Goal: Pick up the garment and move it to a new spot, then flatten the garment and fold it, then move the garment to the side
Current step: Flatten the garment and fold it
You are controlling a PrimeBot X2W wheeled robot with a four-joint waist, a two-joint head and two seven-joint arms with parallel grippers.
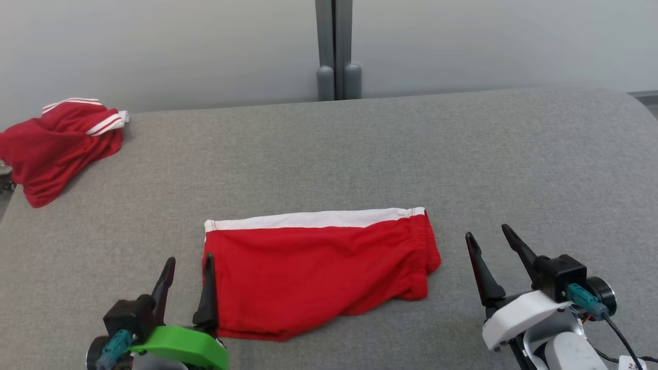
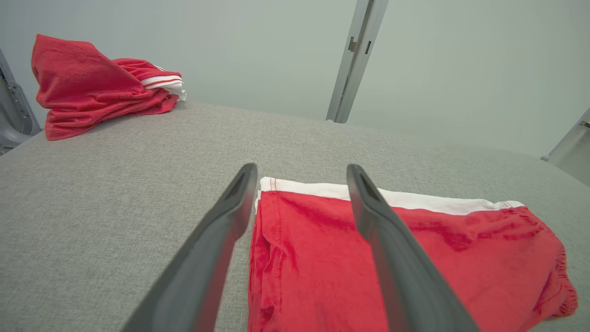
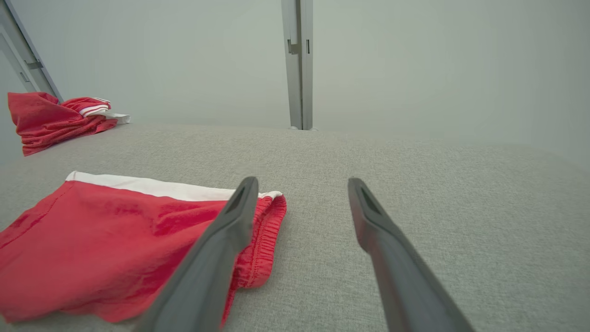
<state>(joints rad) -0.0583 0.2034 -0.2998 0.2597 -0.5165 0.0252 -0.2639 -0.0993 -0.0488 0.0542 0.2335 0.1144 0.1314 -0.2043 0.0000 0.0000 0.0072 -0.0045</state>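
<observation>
My left gripper (image 1: 190, 258) is sitting nearest to me, its two fingers spread apart and gripping nothing. Its inner finger (image 1: 208, 293) is hanging right at the left edge of the red shorts (image 1: 318, 267), and the outer one is hovering over bare grey table (image 1: 360, 154). My right gripper (image 1: 487, 231) is likewise gaping wide and empty, waiting just beside the shorts' right edge without touching them.

The shorts are lying in the middle of the table, near me, looking folded but bunched at the right end, with the white band (image 1: 313, 219) running along the far edge. I am judging the fold unfinished, so I am preparing to straighten the right end with my right gripper.

To do that, I am planning to pinch the right end with my right gripper alone, coming in low along the table.

I am steering away from the heap of red clothes (image 1: 56, 144) occupying the far left corner.
</observation>
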